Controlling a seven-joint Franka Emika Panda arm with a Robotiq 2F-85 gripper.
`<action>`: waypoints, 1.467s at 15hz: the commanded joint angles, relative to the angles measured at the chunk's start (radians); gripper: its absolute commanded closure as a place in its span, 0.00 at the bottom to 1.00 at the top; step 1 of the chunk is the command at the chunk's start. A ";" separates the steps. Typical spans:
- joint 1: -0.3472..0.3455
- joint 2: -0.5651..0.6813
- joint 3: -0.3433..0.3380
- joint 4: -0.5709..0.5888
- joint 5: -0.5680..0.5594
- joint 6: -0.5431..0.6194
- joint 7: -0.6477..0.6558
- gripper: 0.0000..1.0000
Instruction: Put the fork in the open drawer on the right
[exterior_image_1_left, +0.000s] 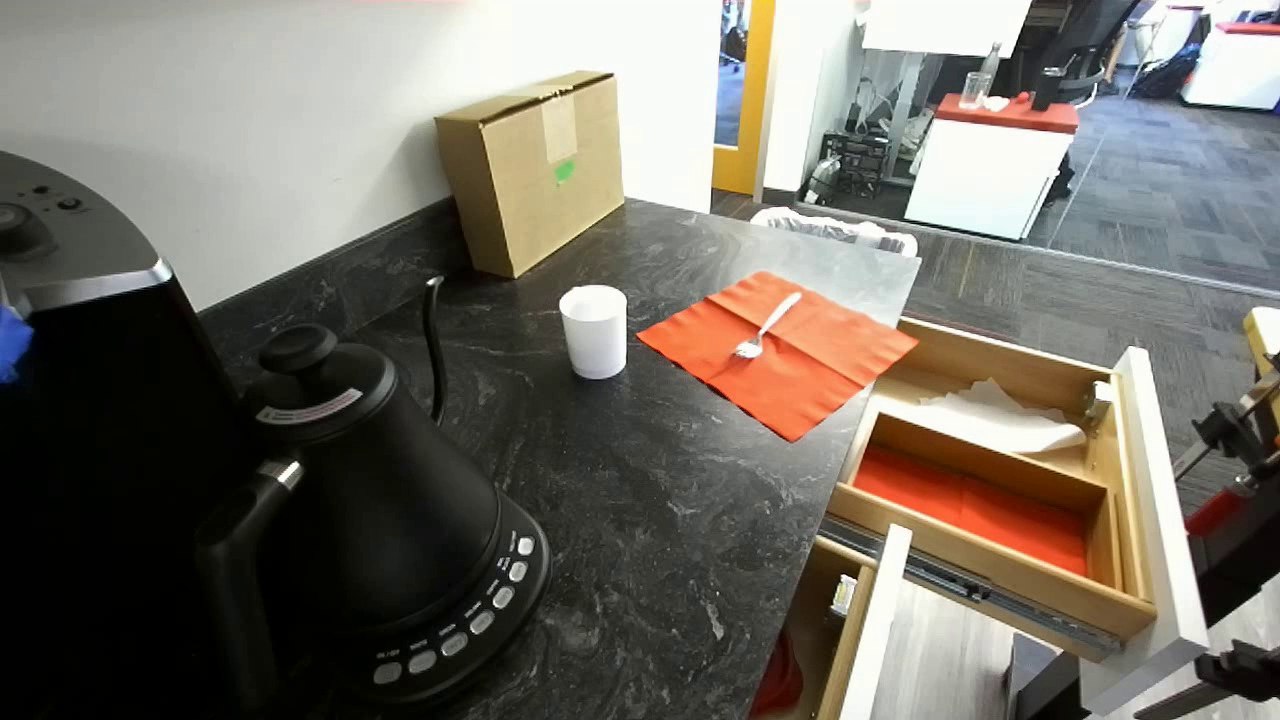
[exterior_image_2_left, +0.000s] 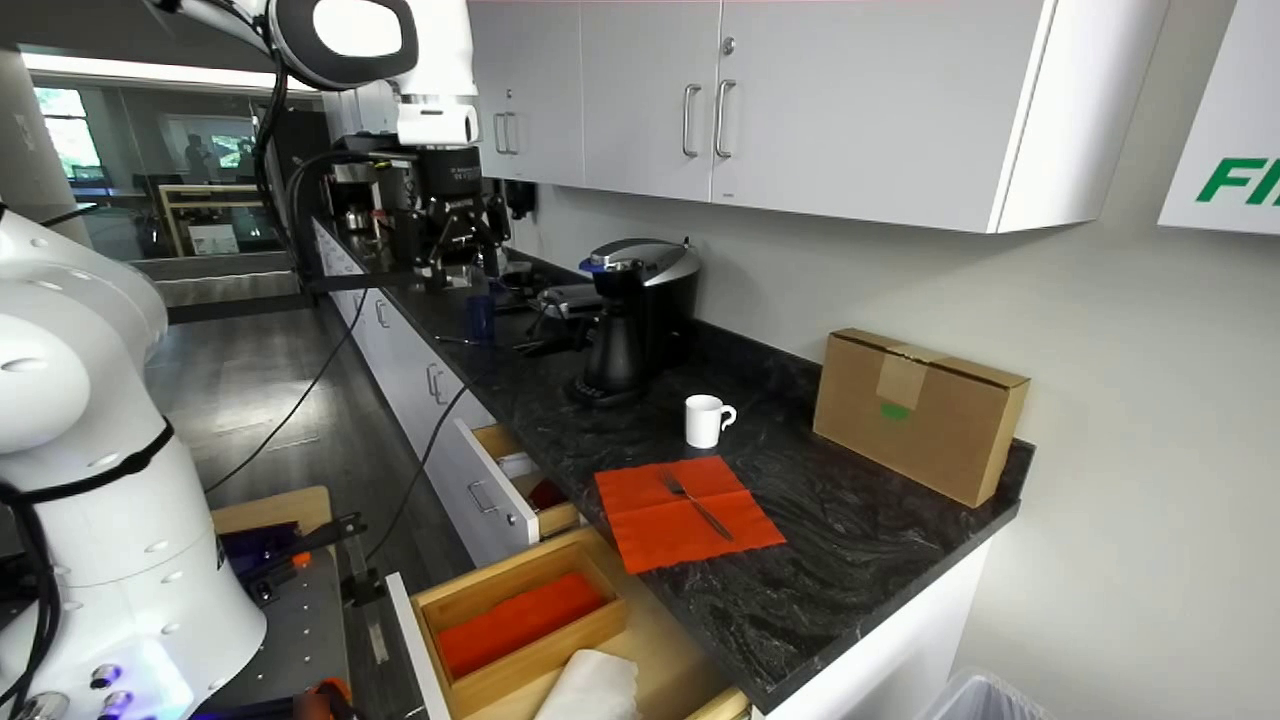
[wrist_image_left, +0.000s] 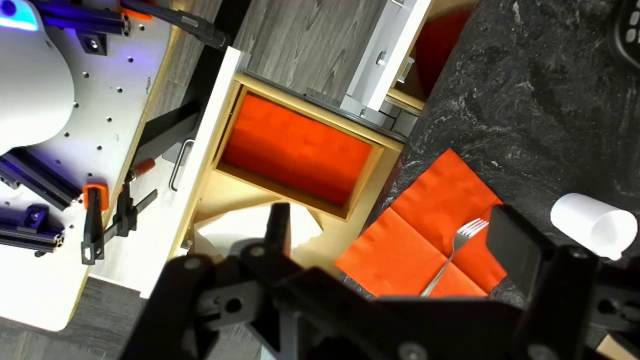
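Observation:
The fork (exterior_image_1_left: 772, 322) is slim and silvery and lies on the flat orange-red cloth (exterior_image_1_left: 700, 335) on the dark counter. It also shows in an exterior view (exterior_image_2_left: 697, 506) and in the wrist view (wrist_image_left: 458, 241), near the right finger in that picture. The open drawer (exterior_image_1_left: 1000, 555) is light wood, with a red-orange-floored compartment and a white sheet beside it. It shows in an exterior view (exterior_image_2_left: 640, 660) and in the wrist view (wrist_image_left: 327, 245). My gripper (wrist_image_left: 390, 225) is open and empty, with its fingers wide apart. In an exterior view the gripper (exterior_image_2_left: 463, 262) hangs high above the counter, apart from the fork.
A white cup (exterior_image_1_left: 595, 330) stands near the cloth. A black kettle (exterior_image_1_left: 385, 500) and a cardboard box (exterior_image_2_left: 915, 415) stand on the counter. A second drawer (exterior_image_2_left: 490, 500) is partly open beside the wide one. Wall cabinets (exterior_image_2_left: 850, 100) hang above the counter.

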 joint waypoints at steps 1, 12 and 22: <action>0.015 0.003 -0.013 0.001 -0.011 0.000 0.009 0.00; -0.162 0.278 -0.037 0.055 -0.149 0.349 0.128 0.00; -0.153 0.584 -0.132 0.258 -0.249 0.384 0.358 0.00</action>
